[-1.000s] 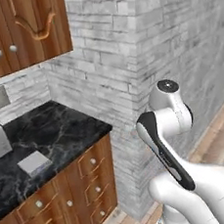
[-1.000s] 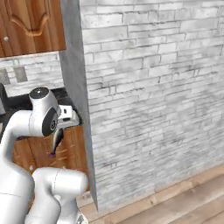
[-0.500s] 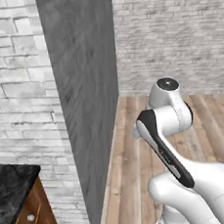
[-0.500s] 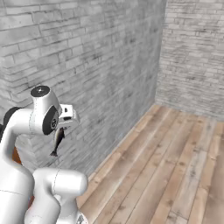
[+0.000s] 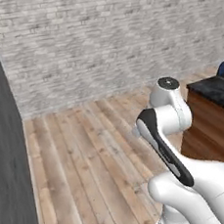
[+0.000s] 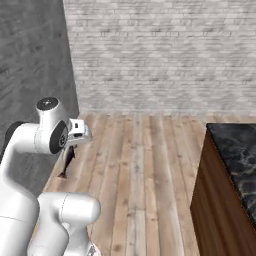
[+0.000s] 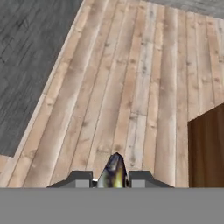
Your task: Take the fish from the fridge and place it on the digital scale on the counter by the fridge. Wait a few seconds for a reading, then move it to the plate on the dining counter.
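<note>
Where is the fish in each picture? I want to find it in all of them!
Left base view: I can't pick it out; the white arm stands in front.
Right base view: the fish hangs as a dark sliver under the gripper, left of centre.
Hand view: its tip pokes up between the fingers, bottom centre.
Shared landmark: the dark-topped dining counter with brown wooden sides, on the right in every view.

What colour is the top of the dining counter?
Black with pale veining; the dining counter shows it best in the right base view, above dark wooden sides.
</note>
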